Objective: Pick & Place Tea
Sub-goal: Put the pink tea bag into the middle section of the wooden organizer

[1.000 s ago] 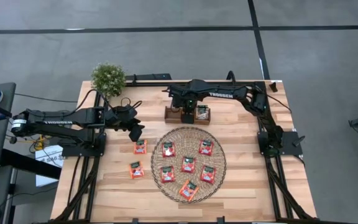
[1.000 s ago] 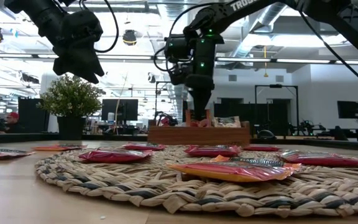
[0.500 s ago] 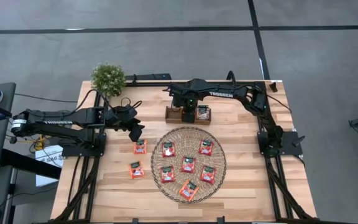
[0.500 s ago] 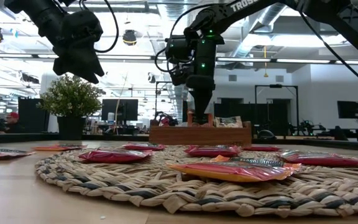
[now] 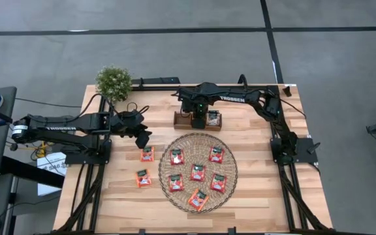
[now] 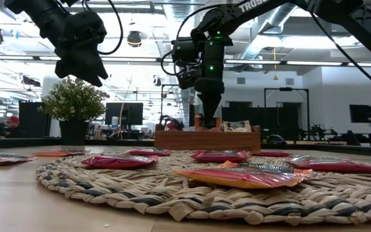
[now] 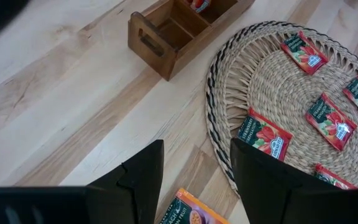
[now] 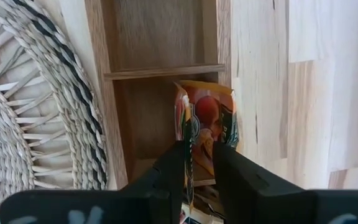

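Several red-orange tea sachets (image 5: 197, 172) lie flat on the round woven mat (image 5: 230, 189), and two more (image 5: 147, 154) lie on the table left of it. The brown wooden tray (image 5: 178, 120) stands behind the mat; its right slot holds pale sachets (image 5: 213, 119). My right gripper (image 5: 199, 121) points down into the tray's middle slot, part open at a red-orange sachet (image 8: 205, 118). My left gripper (image 7: 194, 180) is open and empty, hanging above the table just behind the farther loose sachet, left of the mat. My right gripper no longer pinches the red-orange sachet between its two fingers (image 8: 171, 167), on the part of its faces nearest the wrist (image 8: 199, 149). The fingers come from above, pointing down. The sachet stands on edge inside the tray's middle slot (image 8: 143, 118); whether its lower edge rests on the slot's floor does not show.
A small potted plant (image 5: 113, 81) stands at the table's far left corner. The mat fills the table's middle. Bare wood lies at the near left (image 5: 109, 209) and to the right of the mat (image 5: 266, 189). The arm bases stand at the left and right edges.
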